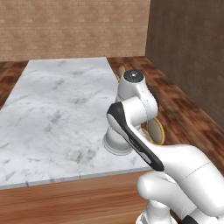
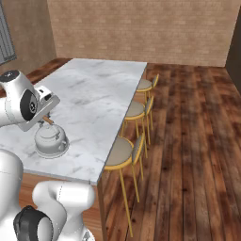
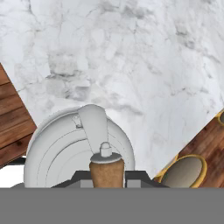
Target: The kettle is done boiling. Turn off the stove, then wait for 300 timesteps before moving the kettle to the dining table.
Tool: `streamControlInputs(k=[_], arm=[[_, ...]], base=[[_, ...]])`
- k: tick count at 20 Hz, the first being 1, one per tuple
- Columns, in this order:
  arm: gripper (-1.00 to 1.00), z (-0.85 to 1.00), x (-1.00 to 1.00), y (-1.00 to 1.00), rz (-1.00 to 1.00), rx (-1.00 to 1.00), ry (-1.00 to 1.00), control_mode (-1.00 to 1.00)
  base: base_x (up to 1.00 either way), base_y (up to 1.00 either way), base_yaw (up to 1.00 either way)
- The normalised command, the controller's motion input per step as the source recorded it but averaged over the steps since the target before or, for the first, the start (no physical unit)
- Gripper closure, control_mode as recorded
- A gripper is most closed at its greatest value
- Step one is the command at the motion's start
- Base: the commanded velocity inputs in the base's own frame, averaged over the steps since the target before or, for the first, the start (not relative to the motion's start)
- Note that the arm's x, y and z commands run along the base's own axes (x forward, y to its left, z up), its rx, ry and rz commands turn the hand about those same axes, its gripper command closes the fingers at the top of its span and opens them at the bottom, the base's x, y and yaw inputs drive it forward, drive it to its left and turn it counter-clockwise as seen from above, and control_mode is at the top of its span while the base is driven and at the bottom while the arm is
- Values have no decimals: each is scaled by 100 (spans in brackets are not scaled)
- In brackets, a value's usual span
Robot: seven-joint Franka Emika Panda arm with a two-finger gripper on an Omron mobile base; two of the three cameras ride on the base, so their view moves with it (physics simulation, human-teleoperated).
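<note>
In the hand view, nearest the camera, the gripper (image 3: pixel 107 178) is seen with its fingers closed on the brown wooden bar of the kettle (image 3: pixel 74 151), the handle being taken from above so that the body hangs level beneath it. The kettle (image 2: pixel 51 139) is seen on, or just above, the near corner of the marble desk (image 2: pixel 99 94), close to the edge; contact with the top cannot be confirmed. The task's carrying stage is judged nearly complete, with release outstanding. Beyond the kettle the marble runs away bare. Three yellow-framed stools (image 2: pixel 123 153) are ranged along the right long side, tucked close for seating. No brand, label or legible writing is found on any surface.
</note>
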Motion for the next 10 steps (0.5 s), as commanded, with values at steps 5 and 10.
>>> streamControlInputs(k=[5, 10], arm=[[100, 0, 0, 0, 0, 0, 0, 100], [100, 0, 0, 0, 0, 0, 0, 100]], base=[[45, -28, 35], [39, -28, 31]])
